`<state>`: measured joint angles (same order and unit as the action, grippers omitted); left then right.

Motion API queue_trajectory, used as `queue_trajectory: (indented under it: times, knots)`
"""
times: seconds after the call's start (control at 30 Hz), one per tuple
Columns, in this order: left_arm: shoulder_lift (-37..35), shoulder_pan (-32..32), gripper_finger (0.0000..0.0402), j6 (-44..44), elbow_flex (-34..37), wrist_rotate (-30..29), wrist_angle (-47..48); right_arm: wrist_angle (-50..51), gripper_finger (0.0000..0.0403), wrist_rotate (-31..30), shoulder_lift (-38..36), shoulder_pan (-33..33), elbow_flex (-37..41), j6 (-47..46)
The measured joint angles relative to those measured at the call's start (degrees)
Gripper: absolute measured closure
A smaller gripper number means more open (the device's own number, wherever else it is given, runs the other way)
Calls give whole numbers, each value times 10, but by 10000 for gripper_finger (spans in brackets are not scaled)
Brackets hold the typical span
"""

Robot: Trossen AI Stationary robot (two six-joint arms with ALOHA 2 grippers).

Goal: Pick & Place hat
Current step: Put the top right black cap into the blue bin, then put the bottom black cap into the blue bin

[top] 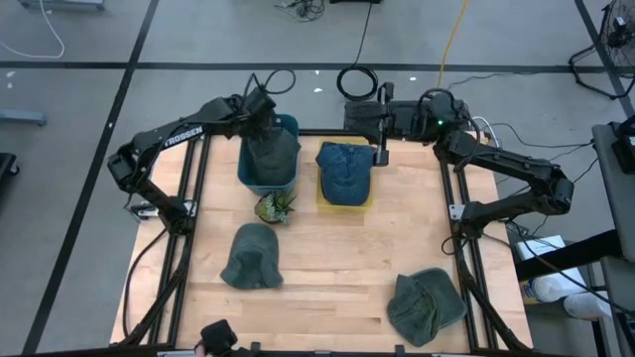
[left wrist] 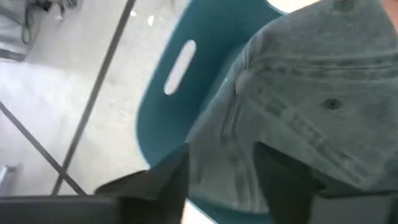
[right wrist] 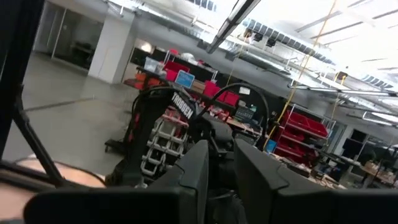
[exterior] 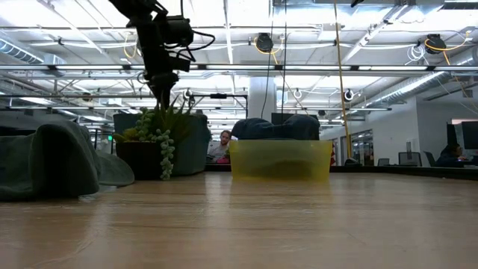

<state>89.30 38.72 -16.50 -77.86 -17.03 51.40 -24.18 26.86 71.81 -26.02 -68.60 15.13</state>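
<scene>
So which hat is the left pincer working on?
The grey hat in the teal bin, under the left pincer; the other hats lie in the yellow bin or loose on the table.

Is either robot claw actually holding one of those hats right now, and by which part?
The left gripper straddles a fold of the grey hat over the teal bin; whether it grips cannot be told. The right gripper holds nothing.

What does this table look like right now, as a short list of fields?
Teal bin: far side of table, grey hat inside
Left gripper: over the teal bin, fingers apart around the grey hat
Yellow bin: beside the teal bin, holds blue hat
Right gripper: parked at the far edge
Loose hats: grey one, green one
Plant: in front of the teal bin
</scene>
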Motion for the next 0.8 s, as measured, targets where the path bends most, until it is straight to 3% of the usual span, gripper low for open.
queue_trajectory:
  times: [0.1,0.23,0.4,0.5,0.7,0.8]
  knots:
    - [0,0,156,-11,-14,3,-11,-4,339,-1,0,4,9,23]
    - [-8,-4,80,-24,-46,48,-10,-8,339,-14,0,4,23,26]
    - [-28,-16,16,25,-85,97,-4,-8,339,-45,0,4,43,21]
    - [-49,-23,5,94,-97,167,7,-9,339,-44,0,6,56,8]
    - [-99,-39,22,226,-99,398,22,-13,339,-44,0,8,63,-48]
    - [-124,-46,31,261,-99,475,6,-16,339,-44,0,8,63,-49]
